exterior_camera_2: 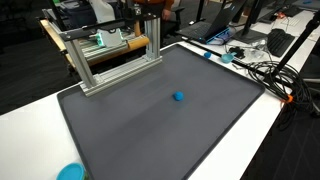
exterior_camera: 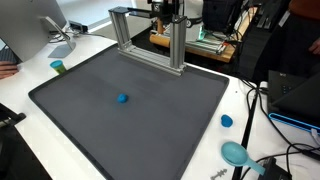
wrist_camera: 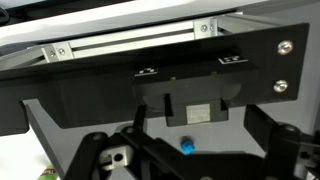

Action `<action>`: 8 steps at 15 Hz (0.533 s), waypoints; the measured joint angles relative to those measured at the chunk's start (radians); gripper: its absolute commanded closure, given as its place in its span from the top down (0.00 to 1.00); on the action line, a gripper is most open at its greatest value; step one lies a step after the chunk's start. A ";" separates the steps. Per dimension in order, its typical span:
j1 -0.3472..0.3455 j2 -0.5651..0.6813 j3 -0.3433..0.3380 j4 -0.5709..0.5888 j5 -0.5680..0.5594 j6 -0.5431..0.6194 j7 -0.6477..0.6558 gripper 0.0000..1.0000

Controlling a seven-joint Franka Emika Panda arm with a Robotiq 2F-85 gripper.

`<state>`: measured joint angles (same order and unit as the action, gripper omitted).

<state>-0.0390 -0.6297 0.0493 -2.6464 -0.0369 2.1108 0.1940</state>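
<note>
A small blue ball lies near the middle of a dark grey mat; it also shows in the other exterior view and in the wrist view. The robot arm stands high at the back, above an aluminium frame, and also shows in an exterior view. In the wrist view my gripper has its fingers spread wide at the lower left and right, empty. It is far above the ball and touches nothing.
The aluminium frame stands along the mat's back edge. On the white table around the mat are a green cup, a blue cap, a teal dish and cables. A monitor stands at one corner.
</note>
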 measured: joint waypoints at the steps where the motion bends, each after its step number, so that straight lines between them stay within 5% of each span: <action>1: 0.001 0.006 -0.005 0.000 0.000 0.000 -0.015 0.93; 8: 0.008 0.009 -0.055 -0.018 0.014 0.001 -0.130 0.83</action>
<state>-0.0315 -0.6206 -0.0060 -2.6640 -0.0232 2.1121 0.0641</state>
